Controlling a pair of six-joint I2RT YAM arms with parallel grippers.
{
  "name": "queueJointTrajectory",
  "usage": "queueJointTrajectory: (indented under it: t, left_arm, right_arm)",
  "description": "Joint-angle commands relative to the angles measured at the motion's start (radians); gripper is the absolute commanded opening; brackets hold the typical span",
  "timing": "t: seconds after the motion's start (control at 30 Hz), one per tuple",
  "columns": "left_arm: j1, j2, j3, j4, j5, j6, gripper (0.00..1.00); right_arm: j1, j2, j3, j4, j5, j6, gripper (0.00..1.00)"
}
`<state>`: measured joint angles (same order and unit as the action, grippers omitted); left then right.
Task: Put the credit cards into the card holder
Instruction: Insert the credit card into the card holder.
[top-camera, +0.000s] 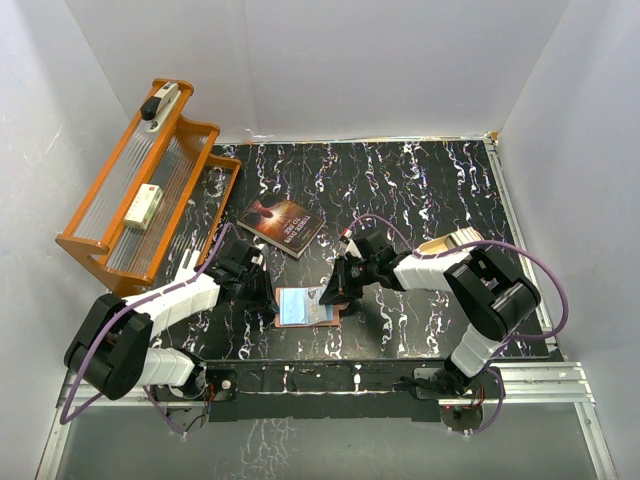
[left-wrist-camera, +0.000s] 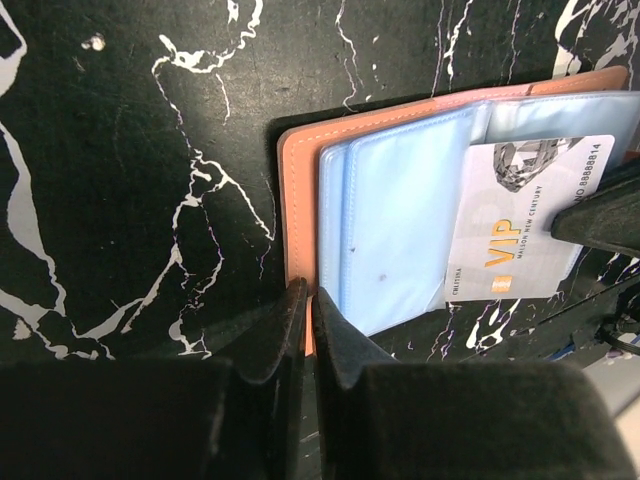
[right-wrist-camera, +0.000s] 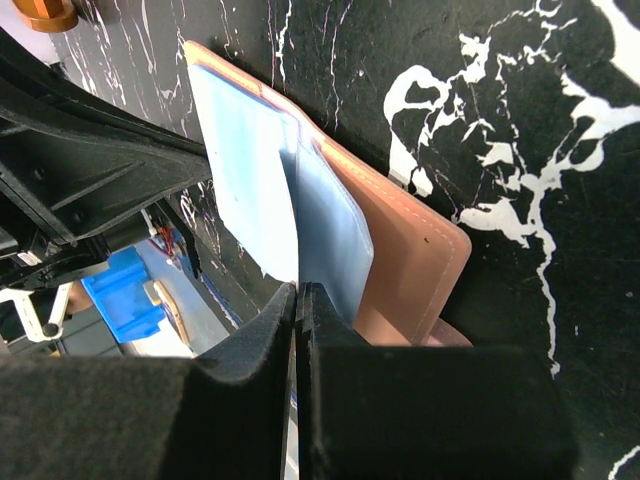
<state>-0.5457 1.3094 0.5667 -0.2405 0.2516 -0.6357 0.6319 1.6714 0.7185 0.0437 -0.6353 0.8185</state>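
Observation:
The reddish-brown card holder (top-camera: 305, 307) lies open near the table's front edge, its pale blue plastic sleeves facing up. My left gripper (top-camera: 262, 292) is shut on the holder's left leather cover edge (left-wrist-camera: 298, 190), as the left wrist view (left-wrist-camera: 305, 300) shows. A pale white VIP credit card (left-wrist-camera: 530, 215) sits partly inside a sleeve. My right gripper (top-camera: 335, 292) is shut on that card's outer end. In the right wrist view (right-wrist-camera: 300, 290) the card runs edge-on between the fingers, beside the holder's leather cover (right-wrist-camera: 410, 270). The darker card is out of view.
A dark paperback book (top-camera: 282, 226) lies behind the holder. An orange rack (top-camera: 140, 195) stands at the left. A beige-gold tin (top-camera: 447, 243) sits behind my right arm. The table's front edge is just below the holder.

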Motion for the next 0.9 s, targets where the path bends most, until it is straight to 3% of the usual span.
queueJointTrajectory:
  t: [0.0, 0.1, 0.87]
  left_arm:
    - [-0.002, -0.017, -0.013, -0.004, -0.005, 0.000, 0.06]
    - [-0.003, -0.025, -0.019, -0.003, -0.006, -0.007, 0.08]
    - [-0.003, 0.010, -0.002, -0.006, -0.013, 0.012, 0.07]
  right_arm:
    - [-0.004, 0.007, 0.000, 0.073, 0.020, 0.015, 0.00]
    - [-0.004, -0.003, -0.031, 0.138, 0.024, 0.061, 0.00]
    - [-0.005, 0.063, -0.017, 0.131, 0.032, 0.044, 0.00]
